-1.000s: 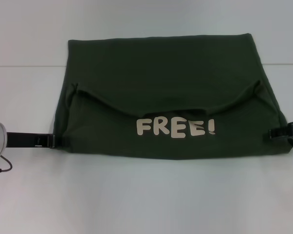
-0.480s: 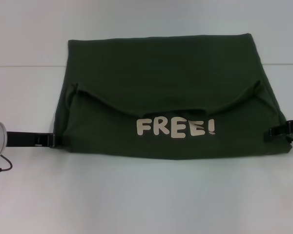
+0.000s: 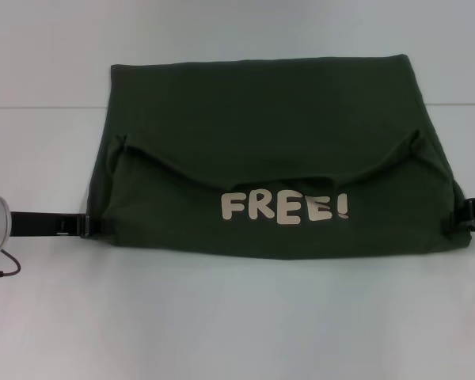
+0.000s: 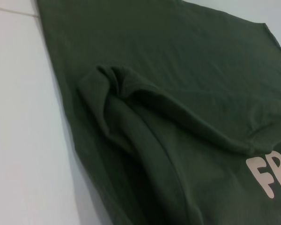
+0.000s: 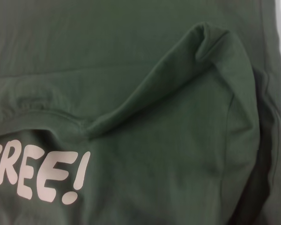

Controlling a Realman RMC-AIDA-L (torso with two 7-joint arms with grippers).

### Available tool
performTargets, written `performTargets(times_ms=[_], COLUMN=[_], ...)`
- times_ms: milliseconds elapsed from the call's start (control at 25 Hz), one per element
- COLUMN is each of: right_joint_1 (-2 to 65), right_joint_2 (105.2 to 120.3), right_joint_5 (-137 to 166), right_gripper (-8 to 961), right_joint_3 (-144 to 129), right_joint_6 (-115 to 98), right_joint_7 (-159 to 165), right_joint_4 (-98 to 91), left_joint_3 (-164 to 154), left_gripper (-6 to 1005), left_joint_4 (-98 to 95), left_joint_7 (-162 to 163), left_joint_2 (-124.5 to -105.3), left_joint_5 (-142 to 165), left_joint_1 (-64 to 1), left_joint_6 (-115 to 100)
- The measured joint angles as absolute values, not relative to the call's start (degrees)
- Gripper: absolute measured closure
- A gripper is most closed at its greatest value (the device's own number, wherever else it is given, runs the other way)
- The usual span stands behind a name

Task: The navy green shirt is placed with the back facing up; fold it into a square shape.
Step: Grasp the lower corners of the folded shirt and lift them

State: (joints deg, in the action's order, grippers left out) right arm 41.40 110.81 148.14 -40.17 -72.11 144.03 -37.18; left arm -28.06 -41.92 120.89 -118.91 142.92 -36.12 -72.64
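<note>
Two arms reach in low from opposite sides, level with the worktop (image 3: 237,324). Left jaws (image 3: 91,226) sit at the near left edge of the navy green shirt (image 3: 269,142); right jaws (image 3: 461,215) at its near right edge. Whether either pair is closed on cloth, I cannot tell. Between them the shirt lies folded, cream "FREE!" lettering (image 3: 285,207) upward, on the plain white worktop.

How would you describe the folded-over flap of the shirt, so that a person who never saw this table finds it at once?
On the white table lies one dark green shirt. Its near part is a flap folded back over the rest, between the left gripper and the right gripper. Only this flap carries the pale word FREE!.
</note>
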Motion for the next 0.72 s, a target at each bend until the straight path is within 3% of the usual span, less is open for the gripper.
performTargets(times_ms=[280, 720], right_joint_1=[41.2, 39.0], right_joint_2=[110.22, 106.34], right_joint_5=[147.9, 147.9], right_gripper=[903, 908], right_joint_3=[-39.8, -39.6], right_joint_6=[-73.4, -90.4], right_joint_7=[141.7, 133.2], right_joint_4=[-37.5, -38.1], left_joint_3=[-26.9, -20.3], left_gripper=[952, 951], left_joint_4=[-41.9, -43.4], left_joint_7=[121.2, 121.4], left_joint_2=[-118.6, -116.98], left_joint_5=[142.8, 146.4], left_joint_1=[-36.1, -35.4], left_joint_6=[-75.6, -95.4])
